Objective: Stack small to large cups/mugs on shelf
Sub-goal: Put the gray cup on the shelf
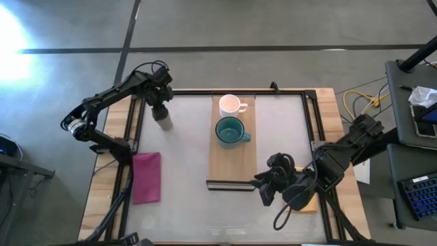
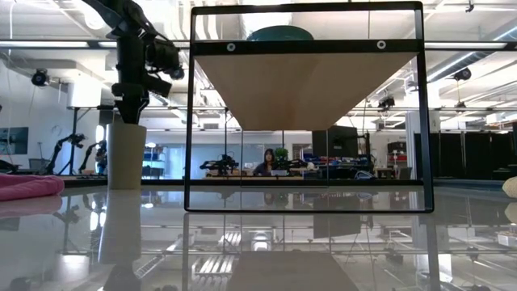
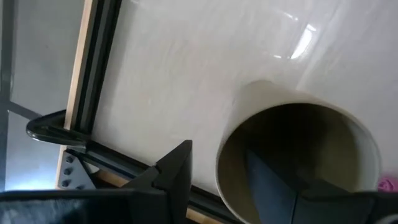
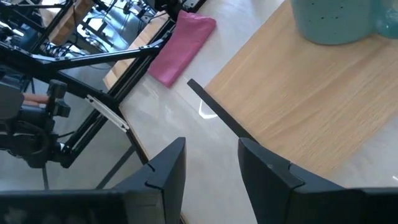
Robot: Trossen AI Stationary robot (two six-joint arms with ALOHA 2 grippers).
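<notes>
A cream cup (image 1: 164,122) stands upright on its base on the table at the far left. My left gripper (image 3: 217,149) is open over its rim and points down. One finger (image 3: 280,186) is inside the cup (image 3: 298,155) and the other (image 3: 174,174) is outside its wall, and I see a gap on both sides. A white mug (image 1: 231,104) and a teal mug (image 1: 231,131) stand on the light-wood shelf (image 1: 232,160). My right gripper (image 4: 211,174) hangs open above the table beside the shelf's dark near end (image 4: 217,115).
A pink cloth (image 1: 147,178) lies at the near left by the table's frame. An orange-yellow cloth (image 1: 308,205) lies under my right arm at the near right. Dark frame rails (image 1: 311,119) run along the table's edges. Bare table lies between the cup and the shelf.
</notes>
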